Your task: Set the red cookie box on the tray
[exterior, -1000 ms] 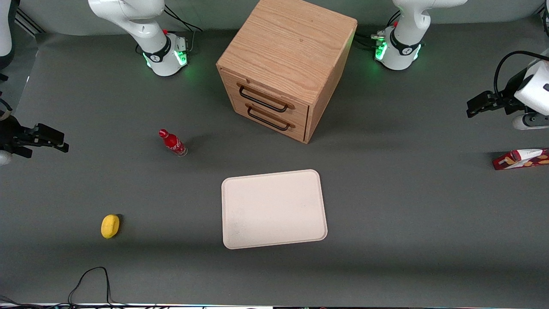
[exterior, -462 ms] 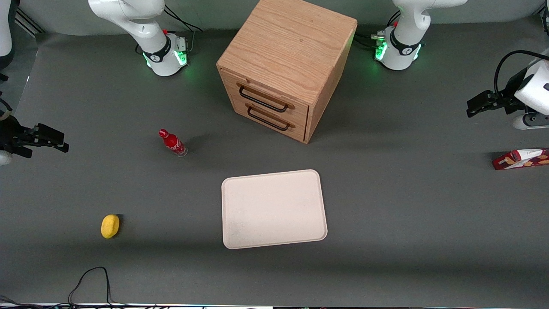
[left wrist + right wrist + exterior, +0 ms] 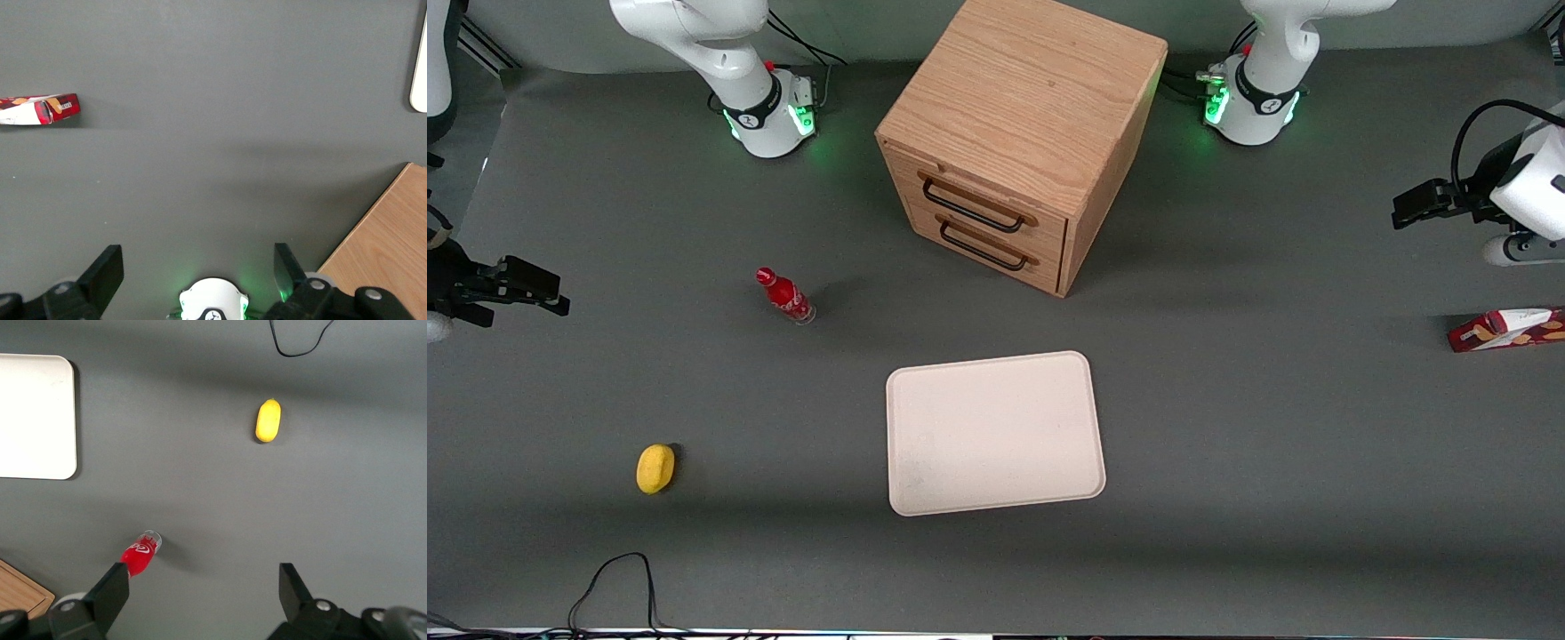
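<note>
Grey matting is covering the whole worktop (image 3: 1272, 462), and the things on it are lying well spread out. Toward the working arm's end, the red cookie box (image 3: 1507, 329) is lying flat on its long side, partly cut off by the edge of the front view; in the left wrist view the same carton (image 3: 39, 110) is showing its red end flap and a white patch. It is sitting well apart from the tray (image 3: 994, 433), which is resting flat near the middle of the worktop with nothing on it; only a rounded corner of the tray (image 3: 420, 80) is showing to the wrist camera.

The claw (image 3: 1421, 203) is hanging in the air above the worktop at the working arm's end, farther from the front camera than the cookie box and not touching it. Its two dark fingers (image 3: 103, 273) are standing wide apart with grey surface and another arm's white base showing between them, gripping nothing.

A wooden drawer cabinet (image 3: 1018, 133) with two black handles is standing farther from the front camera than the tray. A small red bottle (image 3: 784, 296) is standing tilted toward the parked arm's end of the worktop, and a yellow lemon (image 3: 655, 468) is lying nearer to the front camera than the bottle. A black cable (image 3: 609, 578) is looping along the near edge.
</note>
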